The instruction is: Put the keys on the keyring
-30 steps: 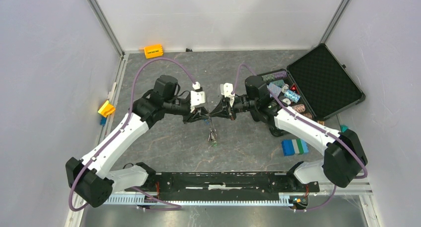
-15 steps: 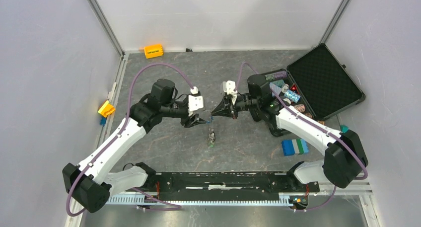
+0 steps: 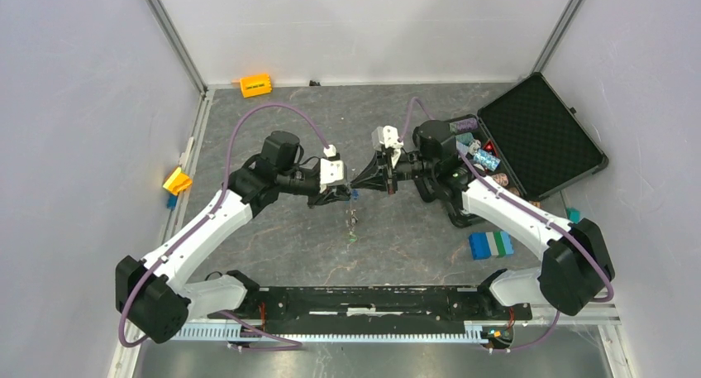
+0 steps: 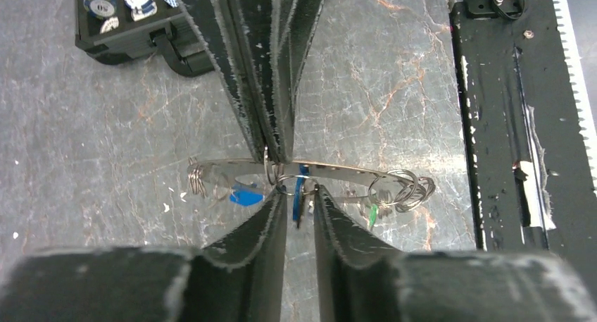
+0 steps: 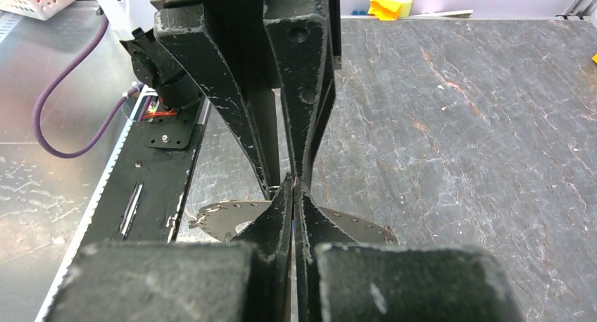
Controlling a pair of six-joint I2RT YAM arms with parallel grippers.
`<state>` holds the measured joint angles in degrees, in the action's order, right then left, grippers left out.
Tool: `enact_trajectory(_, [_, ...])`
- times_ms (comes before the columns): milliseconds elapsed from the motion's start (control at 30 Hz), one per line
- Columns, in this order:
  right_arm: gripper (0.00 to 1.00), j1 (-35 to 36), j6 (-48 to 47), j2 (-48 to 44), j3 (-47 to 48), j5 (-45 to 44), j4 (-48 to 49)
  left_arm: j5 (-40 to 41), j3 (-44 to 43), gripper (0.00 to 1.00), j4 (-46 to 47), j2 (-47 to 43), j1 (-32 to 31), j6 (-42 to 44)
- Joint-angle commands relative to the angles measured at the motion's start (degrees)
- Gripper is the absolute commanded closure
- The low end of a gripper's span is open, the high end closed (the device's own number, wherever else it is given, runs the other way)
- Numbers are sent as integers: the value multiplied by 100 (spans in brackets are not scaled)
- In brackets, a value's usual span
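Observation:
The keyring (image 4: 345, 174), a thin silvery ring seen edge-on, hangs in the air between both grippers; it also shows in the right wrist view (image 5: 222, 216). My right gripper (image 5: 293, 188) is shut on its rim, and reaches down from the top of the left wrist view (image 4: 277, 153). My left gripper (image 4: 300, 195) is closing on the small split ring of a blue-tagged key (image 4: 298, 195) right at the keyring. Another blue tag (image 4: 245, 196) and a green-tagged key (image 4: 372, 215) hang from the ring. From above, both grippers (image 3: 345, 193) (image 3: 358, 184) meet tip to tip and the keys (image 3: 353, 222) dangle below.
An open black case (image 3: 541, 138) with striped chips (image 3: 484, 159) lies at the right. A blue, green and white block (image 3: 491, 245) sits near the right arm. An orange block (image 3: 255, 85) and a yellow block (image 3: 177, 181) lie at the back and left edges. A black rail (image 3: 372, 299) runs along the near edge.
My left gripper drew back to the left half a second ago and has come back right to meet the right gripper. The right gripper rose slightly, lifting the hanging keys.

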<state>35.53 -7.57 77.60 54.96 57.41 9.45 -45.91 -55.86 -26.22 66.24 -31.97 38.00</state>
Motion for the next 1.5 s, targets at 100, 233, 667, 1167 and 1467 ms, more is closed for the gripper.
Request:
enact_trajectory(100, [100, -82, 526, -270, -38, 203, 892, -365, -12, 79, 289, -13, 6, 33])
enact_trajectory(233, [100, -133, 1097, -296, -329, 225, 1627, -474, 186, 93, 823, -160, 5, -504])
enact_trajectory(667, [100, -182, 2786, -108, -911, 262, 3902, -538, 421, 98, 1710, -141, -50, -1304])
enact_trajectory(1167, [100, -176, 3494, 94, -1257, 86, 5082, -660, 158, 98, 1716, 222, -156, -1307])
enact_trajectory(1467, [100, -180, 3378, 82, -1304, 138, 5003, -750, 104, 75, 1453, 211, -147, -1100])
